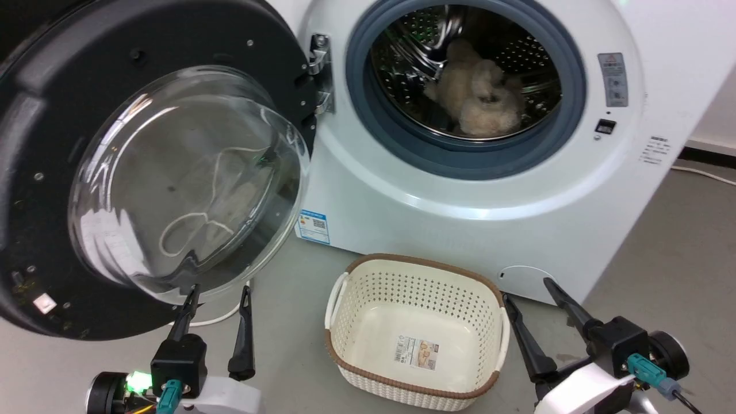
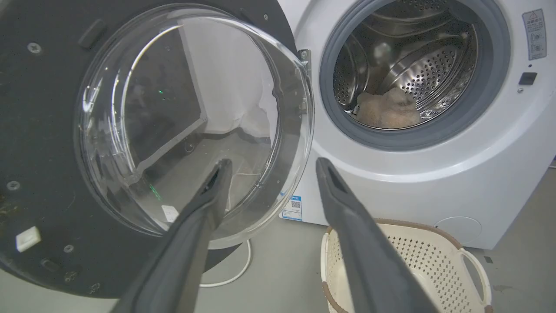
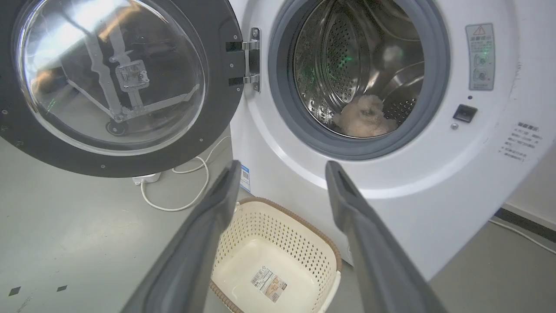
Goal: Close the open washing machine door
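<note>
Cream perforated basket (image 1: 414,287) w/ brown woven rim, upright on grey floor (image 1: 287,356); paper label (image 1: 416,352) flat on its bottom. White cable (image 3: 173,209) loops over floor, near white plug block (image 3: 146,178). Beige fluffy bundle (image 1: 480,95) farther back, well apart from basket.

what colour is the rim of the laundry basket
Brown rim on the cream perforated basket; clearest in head view.

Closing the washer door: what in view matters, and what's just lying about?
For the job: washing machine door, washing machine, left gripper near the door.
Lying about: laundry basket, white floor cable, fluffy beige item inside the machine.
</note>
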Robot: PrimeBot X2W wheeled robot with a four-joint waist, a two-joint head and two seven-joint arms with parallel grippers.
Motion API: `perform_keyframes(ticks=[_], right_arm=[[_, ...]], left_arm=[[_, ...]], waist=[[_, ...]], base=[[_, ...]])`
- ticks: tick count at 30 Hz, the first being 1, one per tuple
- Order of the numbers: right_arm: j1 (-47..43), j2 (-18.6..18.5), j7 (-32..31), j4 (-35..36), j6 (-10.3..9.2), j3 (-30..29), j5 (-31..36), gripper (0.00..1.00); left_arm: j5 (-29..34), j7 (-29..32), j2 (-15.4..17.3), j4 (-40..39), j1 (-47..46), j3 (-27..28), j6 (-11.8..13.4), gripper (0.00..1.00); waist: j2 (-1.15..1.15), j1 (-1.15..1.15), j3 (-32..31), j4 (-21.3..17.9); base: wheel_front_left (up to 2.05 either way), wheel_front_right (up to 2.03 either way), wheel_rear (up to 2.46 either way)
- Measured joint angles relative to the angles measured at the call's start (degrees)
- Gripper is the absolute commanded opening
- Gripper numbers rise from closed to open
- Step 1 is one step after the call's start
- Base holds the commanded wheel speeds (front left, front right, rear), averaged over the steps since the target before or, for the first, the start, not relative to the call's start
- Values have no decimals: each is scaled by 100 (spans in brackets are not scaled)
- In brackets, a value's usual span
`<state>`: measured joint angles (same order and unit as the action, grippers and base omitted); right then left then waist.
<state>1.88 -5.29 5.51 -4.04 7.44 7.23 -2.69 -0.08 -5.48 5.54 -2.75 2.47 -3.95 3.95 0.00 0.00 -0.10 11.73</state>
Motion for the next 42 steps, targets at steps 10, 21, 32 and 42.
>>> perform_keyframes(ticks=[10,21,32,42], right_arm=[[11,-58,121,-94,0,164,-94,100],[22,-112,256,-197,0,290,-144,100],[24,-189,478,-358,0,605,-263,100],[52,-219,580,-425,0,699,-321,100]], left_arm=[[0,-120,75,-74,33,-104,144,100],[-9,-266,155,-100,60,-231,252,100],[-56,-477,219,-124,136,-390,403,100],[-323,-584,185,-309,170,-405,318,0]], waist=[[0,0,7,240],[0,0,9,525],[0,0,54,982],[0,0,85,1238]], base=[[-1,-1,-1],[0,0,0],[0,0,0],[0,0,0]])
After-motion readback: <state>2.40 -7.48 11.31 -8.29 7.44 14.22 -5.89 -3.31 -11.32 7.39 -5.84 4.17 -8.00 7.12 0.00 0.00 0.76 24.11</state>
